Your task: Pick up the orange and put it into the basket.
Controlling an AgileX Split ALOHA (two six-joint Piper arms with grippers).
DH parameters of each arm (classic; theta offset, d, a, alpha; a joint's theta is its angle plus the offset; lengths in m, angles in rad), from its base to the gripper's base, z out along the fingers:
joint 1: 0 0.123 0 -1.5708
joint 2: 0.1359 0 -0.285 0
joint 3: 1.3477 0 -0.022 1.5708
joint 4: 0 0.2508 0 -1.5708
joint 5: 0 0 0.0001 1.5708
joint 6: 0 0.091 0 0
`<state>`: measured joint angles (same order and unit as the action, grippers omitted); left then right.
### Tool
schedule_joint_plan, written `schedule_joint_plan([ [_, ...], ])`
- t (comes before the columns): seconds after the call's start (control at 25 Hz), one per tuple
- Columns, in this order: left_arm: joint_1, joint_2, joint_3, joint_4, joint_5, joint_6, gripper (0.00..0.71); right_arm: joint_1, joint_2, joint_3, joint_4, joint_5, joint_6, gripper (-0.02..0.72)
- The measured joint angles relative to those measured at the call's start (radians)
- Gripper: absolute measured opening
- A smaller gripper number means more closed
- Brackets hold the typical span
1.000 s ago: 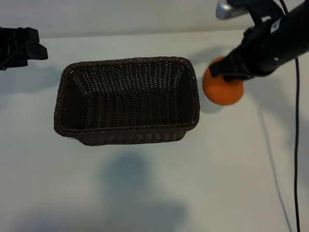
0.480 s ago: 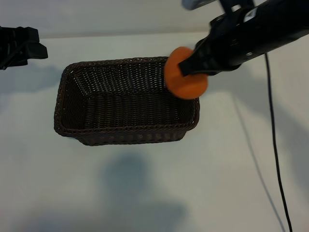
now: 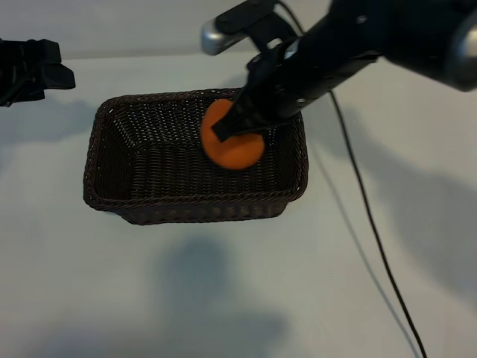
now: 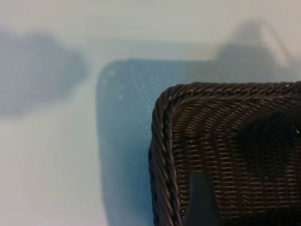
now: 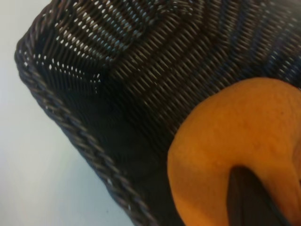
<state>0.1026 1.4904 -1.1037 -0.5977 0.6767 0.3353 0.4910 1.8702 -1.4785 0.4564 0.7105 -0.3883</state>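
Orange (image 3: pixel 232 146) clenched in right tool (image 3: pixel 240 128), hanging above basket (image 3: pixel 112 195) interior, right of centre and inside the rim. Drop path looks straight down; release should land it inside. Left tool (image 3: pixel 33 69) parked far left, released, holding nothing.

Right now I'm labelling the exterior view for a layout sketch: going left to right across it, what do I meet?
Left gripper, parked at the left edge → basket, near its left wall → orange held over the basket by the right gripper.
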Motion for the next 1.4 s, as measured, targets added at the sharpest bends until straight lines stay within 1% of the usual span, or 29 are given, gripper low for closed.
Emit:
schedule_joint_plan([
  [0.24,0.000,0.000,0.000,-0.001,0.000,0.001,0.527,0.048,0.134,-0.077,0.003,-0.001,-0.040,0.095],
  [0.48,0.000,0.000,0.000,-0.001,0.000,0.007,0.527,0.058,0.227,-0.085,0.003,-0.025,-0.047,0.095],
  [0.76,0.000,0.000,0.000,-0.001,0.000,0.020,0.527,0.058,0.242,-0.085,0.004,-0.052,-0.047,0.095],
  [0.8,0.000,0.000,0.000,-0.001,0.000,0.020,0.527,0.058,0.242,-0.086,0.004,-0.059,-0.047,0.104],
  [0.84,0.000,0.000,0.000,-0.001,0.000,0.020,0.527,0.058,0.242,-0.086,0.004,-0.060,-0.047,0.125],
  [0.92,0.000,0.000,0.000,-0.001,0.000,0.020,0.527,0.058,0.242,-0.086,0.004,-0.060,-0.047,0.201],
  [1.04,0.000,0.000,0.000,-0.002,0.000,0.022,0.527,0.058,0.242,-0.086,0.004,-0.060,-0.047,0.415],
  [1.12,0.000,0.000,0.000,-0.002,0.000,0.022,0.527,0.058,0.242,-0.086,0.007,-0.060,-0.047,0.589],
  [1.16,0.000,0.000,0.000,-0.002,0.000,0.022,0.527,0.058,0.242,-0.086,0.007,-0.060,-0.047,0.645],
  [1.24,0.000,0.000,0.000,-0.002,0.000,0.022,0.527,0.058,0.242,-0.088,0.007,-0.059,-0.036,0.692],
  [1.4,0.000,0.000,0.000,-0.003,0.000,0.022,0.527,0.058,0.242,-0.131,0.008,-0.017,0.018,0.692],
])
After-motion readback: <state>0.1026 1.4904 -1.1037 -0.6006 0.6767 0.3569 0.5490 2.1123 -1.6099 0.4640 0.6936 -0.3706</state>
